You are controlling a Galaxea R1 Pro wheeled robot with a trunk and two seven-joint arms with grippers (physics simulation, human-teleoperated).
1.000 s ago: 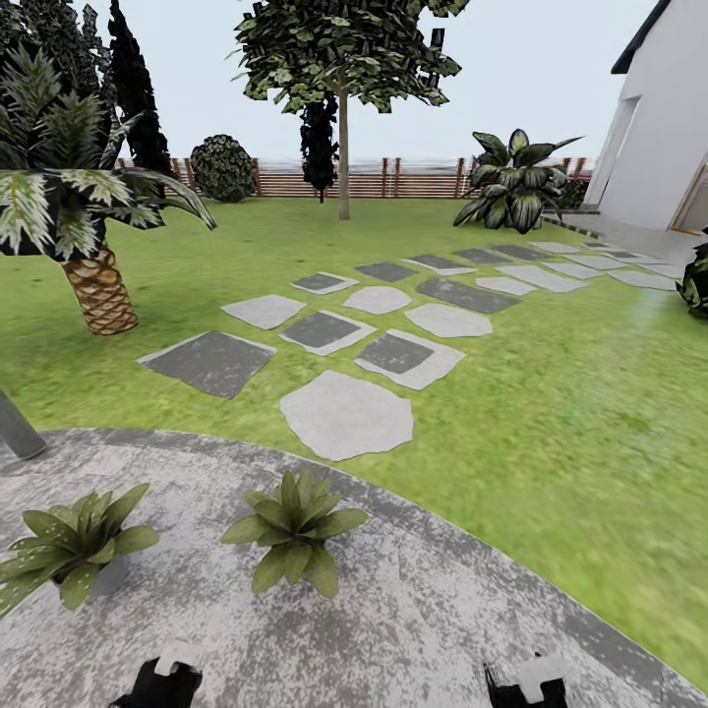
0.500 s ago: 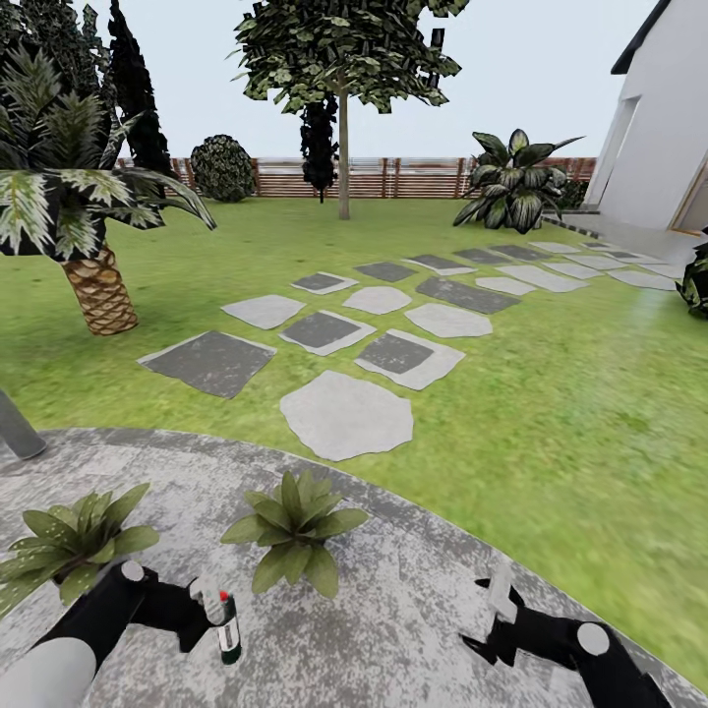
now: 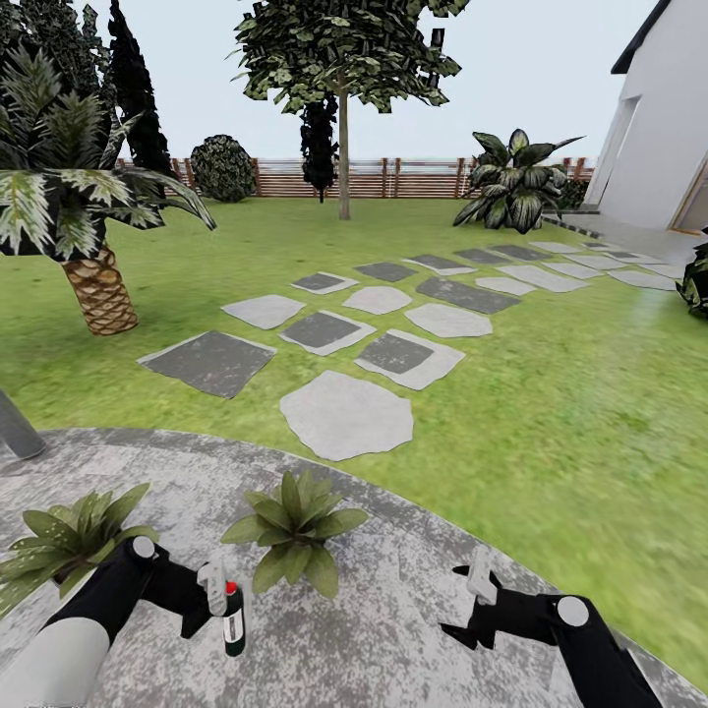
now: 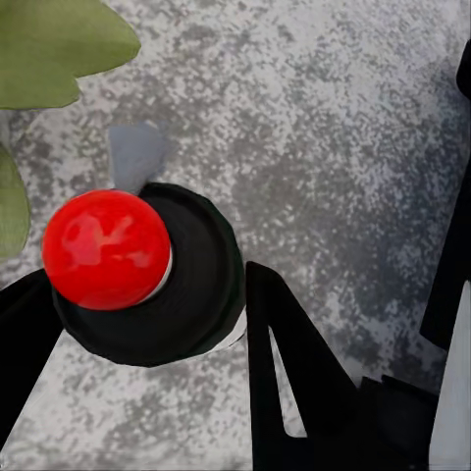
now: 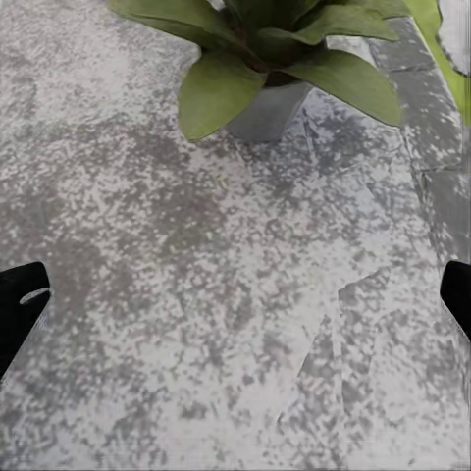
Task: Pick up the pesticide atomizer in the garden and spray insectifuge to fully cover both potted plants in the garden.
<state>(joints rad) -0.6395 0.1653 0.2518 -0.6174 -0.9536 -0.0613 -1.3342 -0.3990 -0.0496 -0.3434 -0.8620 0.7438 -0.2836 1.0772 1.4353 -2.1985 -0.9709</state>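
My left gripper (image 3: 218,595) is shut on the pesticide atomizer (image 3: 233,623), a slim dark-green bottle with a white label and a red tip, held upright above the paved patio (image 3: 393,629). From the left wrist view the atomizer (image 4: 186,285) sits between my black fingers (image 4: 285,363), its red cap uppermost. One potted plant (image 3: 295,529) stands just beyond and right of the bottle; the other potted plant (image 3: 74,539) is to the left, by my left arm. My right gripper (image 3: 472,605) hovers open over the patio, empty. In the right wrist view the right gripper (image 5: 235,294) faces a potted plant (image 5: 270,59).
Lawn (image 3: 551,423) surrounds the round patio, with grey stepping stones (image 3: 344,413) leading away toward a white house (image 3: 659,118). A palm (image 3: 98,285) stands at the left, a grey post (image 3: 15,428) at the patio's left edge, and a wooden fence (image 3: 413,179) lies far back.
Both arms have risen into view from the bottom edge. The left gripper carries the atomizer up and slightly right; the right gripper has moved up and left. The plants have not moved.
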